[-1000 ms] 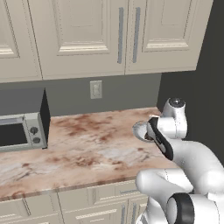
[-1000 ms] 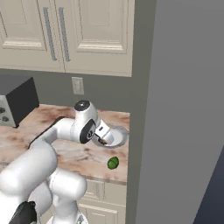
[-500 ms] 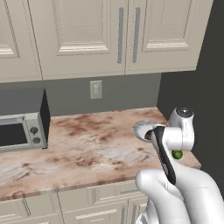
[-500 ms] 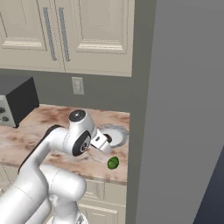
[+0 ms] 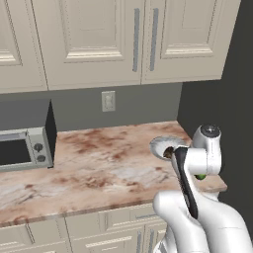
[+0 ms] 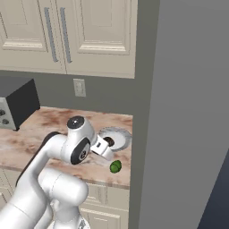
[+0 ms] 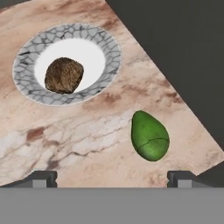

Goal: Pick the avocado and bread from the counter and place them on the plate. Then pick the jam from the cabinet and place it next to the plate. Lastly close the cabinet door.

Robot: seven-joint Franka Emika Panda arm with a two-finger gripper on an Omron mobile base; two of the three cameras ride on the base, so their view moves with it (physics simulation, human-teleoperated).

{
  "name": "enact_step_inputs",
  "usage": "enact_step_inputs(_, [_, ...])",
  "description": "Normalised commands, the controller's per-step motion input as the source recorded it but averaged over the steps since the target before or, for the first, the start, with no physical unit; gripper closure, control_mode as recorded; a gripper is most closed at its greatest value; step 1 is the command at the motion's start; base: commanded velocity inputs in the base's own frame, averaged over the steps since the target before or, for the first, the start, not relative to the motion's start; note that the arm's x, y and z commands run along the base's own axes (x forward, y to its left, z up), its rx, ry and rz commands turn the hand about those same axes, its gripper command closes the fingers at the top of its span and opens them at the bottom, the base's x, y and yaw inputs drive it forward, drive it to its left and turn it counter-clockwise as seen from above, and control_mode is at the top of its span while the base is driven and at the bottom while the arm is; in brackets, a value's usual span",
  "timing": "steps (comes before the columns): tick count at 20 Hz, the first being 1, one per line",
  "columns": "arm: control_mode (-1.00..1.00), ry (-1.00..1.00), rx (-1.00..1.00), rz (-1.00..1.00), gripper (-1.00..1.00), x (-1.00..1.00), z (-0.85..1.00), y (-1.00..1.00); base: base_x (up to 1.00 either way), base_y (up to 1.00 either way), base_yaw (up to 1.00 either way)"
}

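Left base view, far left: microwave (image 5: 24,148) at mid-left of frame on the tabletop (image 5: 99,168). Above it, cabinet (image 5: 118,39) across the top, doors shut, grey bar handles (image 5: 137,39) side by side near top centre. Wall outlet (image 5: 108,101) under them. Right of centre I see the plate (image 5: 160,144) rim, my arm covering part of it, and a sliver of the avocado (image 5: 200,176) at the arm's right edge.

Hand view: plate (image 7: 26,83) upper left with the bread (image 7: 64,75) lying inside it, left of its centre. Avocado (image 7: 149,135) lower right of centre, on bare tabletop (image 7: 65,140), apart from the plate, near the tabletop's edge. My tool (image 7: 112,178) hangs above, fingertips (image 7: 40,178) spread wide at the bottom corners, gripping nothing.

Right base view: avocado (image 6: 115,166) just below the plate (image 6: 121,134), centre frame.
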Motion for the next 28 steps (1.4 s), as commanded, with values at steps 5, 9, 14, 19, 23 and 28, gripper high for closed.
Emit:
enact_step_inputs(5, [-1.0, 0.01, 0.0, 0.08, -1.0, -0.14, 0.0, -0.13, 0.0, 0.0, 0.0])
enact_step_inputs(9, [-1.0, 0.08, 0.0, 0.11, -1.0, -0.06, 0.0, -0.1, 0.0, 0.0, 0.0])
enact_step_inputs(14, [-1.0, 0.06, 0.0, 0.09, -1.0, -0.01, 0.0, -0.09, 0.0, 0.0, 0.0])
enact_step_inputs(19, [-1.0, 0.03, -0.02, 0.07, -1.0, 0.0, -0.01, -0.06, 0.0, 0.0, 0.0])
enact_step_inputs(23, [-1.0, 0.03, -0.04, 0.06, -1.0, 0.01, -0.06, -0.05, 0.0, 0.0, 0.0])
enact_step_inputs(28, [-1.0, 0.04, -0.06, 0.05, -1.0, 0.06, -0.12, -0.07, 0.0, 0.0, 0.0])
